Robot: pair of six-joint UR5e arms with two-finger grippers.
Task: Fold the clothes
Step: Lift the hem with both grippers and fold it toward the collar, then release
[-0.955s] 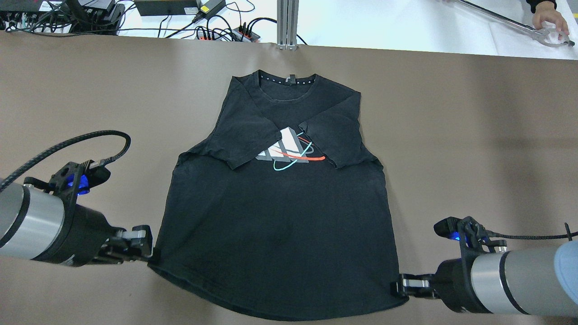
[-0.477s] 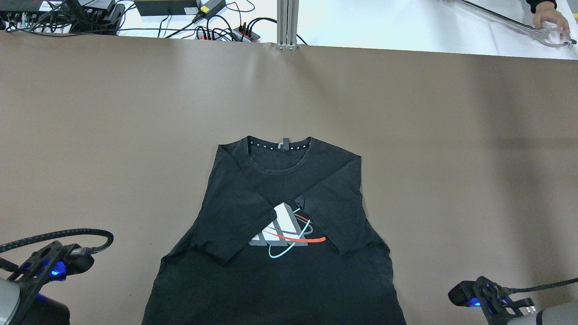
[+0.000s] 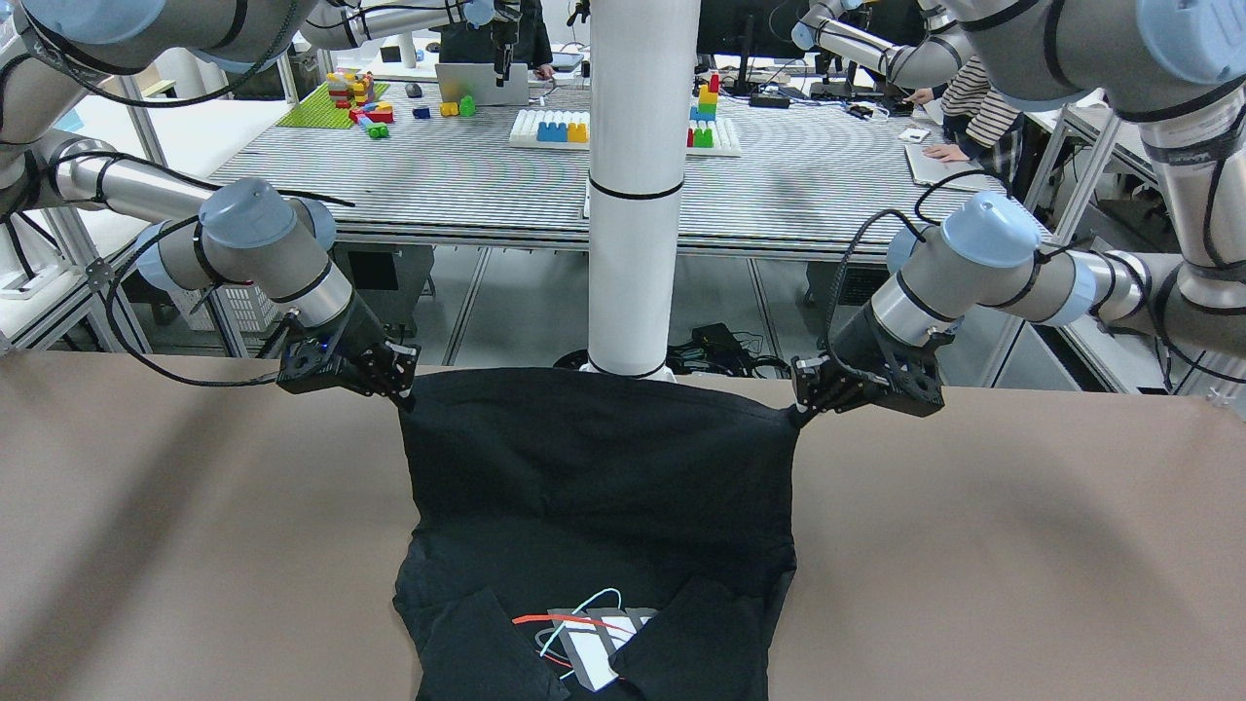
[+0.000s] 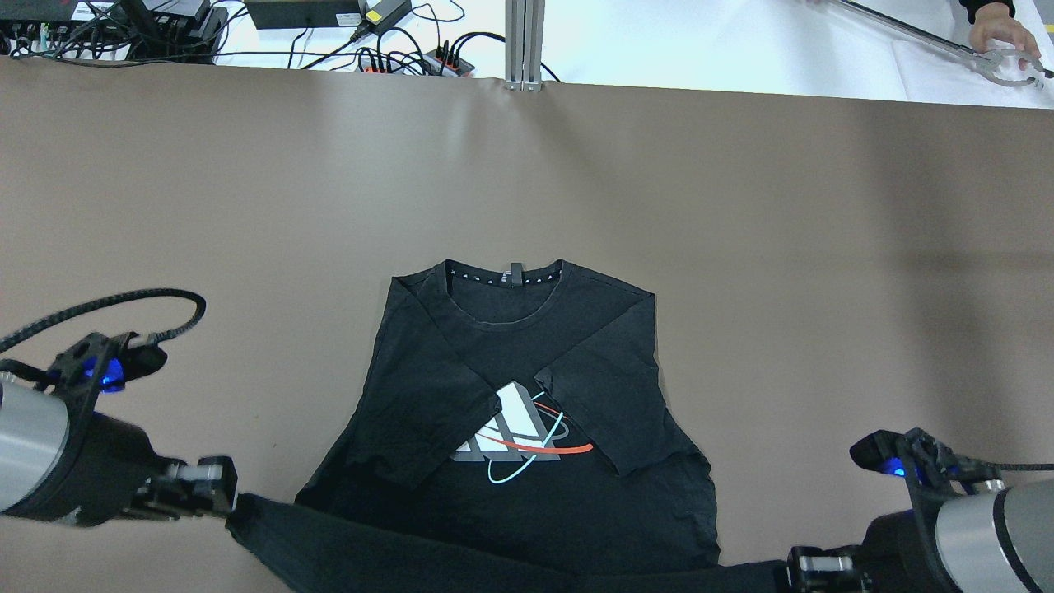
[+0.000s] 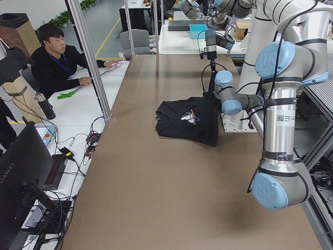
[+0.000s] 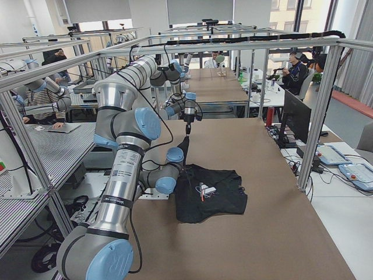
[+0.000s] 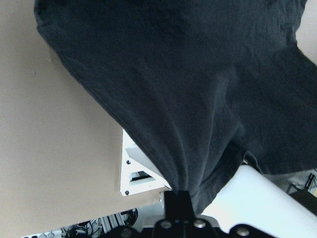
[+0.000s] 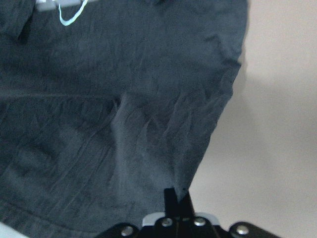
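The shirt (image 4: 527,362) lies low on the counter (image 4: 782,247), near 6 o'clock in the top view, with its sleeves crossed over the print and its collar toward 12. Its bottom edge is up in the air. The left gripper (image 4: 233,501) is pinched tight on the corner at 7 o'clock, and the right gripper (image 3: 402,397) on the corner at 5. Each holds only a tiny bit of cloth, so a corner could slip out. If one arm goes faster, the fold could come out crooked. A hard tug could drag the shirt and flop the sleeves open.
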